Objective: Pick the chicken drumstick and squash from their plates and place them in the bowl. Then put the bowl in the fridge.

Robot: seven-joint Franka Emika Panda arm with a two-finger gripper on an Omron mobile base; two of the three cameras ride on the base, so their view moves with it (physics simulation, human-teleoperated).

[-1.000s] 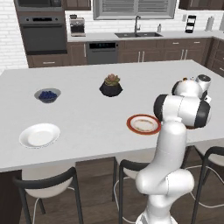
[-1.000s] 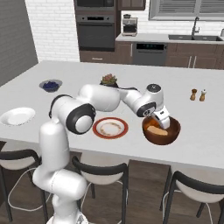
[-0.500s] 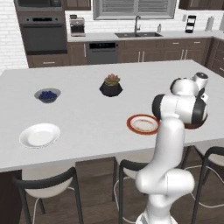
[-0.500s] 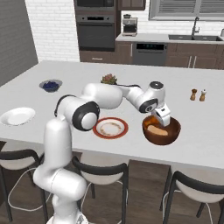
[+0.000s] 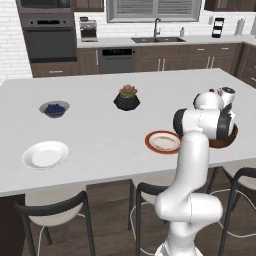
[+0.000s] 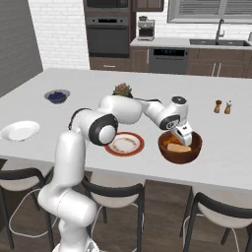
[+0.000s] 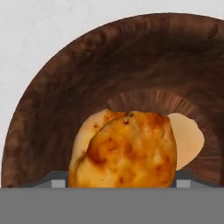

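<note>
The hand hangs right over the bowl on the bench, drumstick apparently pinched between its fingers directly above the squash lying inside, so release is straight down.

The white Franka arm rises from the lower left of the right base view, bends at a dark-jointed elbow left of centre and reaches across to right of centre, where its wrist turns downward. The gripper hangs there, pointing down; its fingers are apart, with the food between them. In the left base view the arm climbs from the lower right, its upper links folded at the right side of the frame.
</note>
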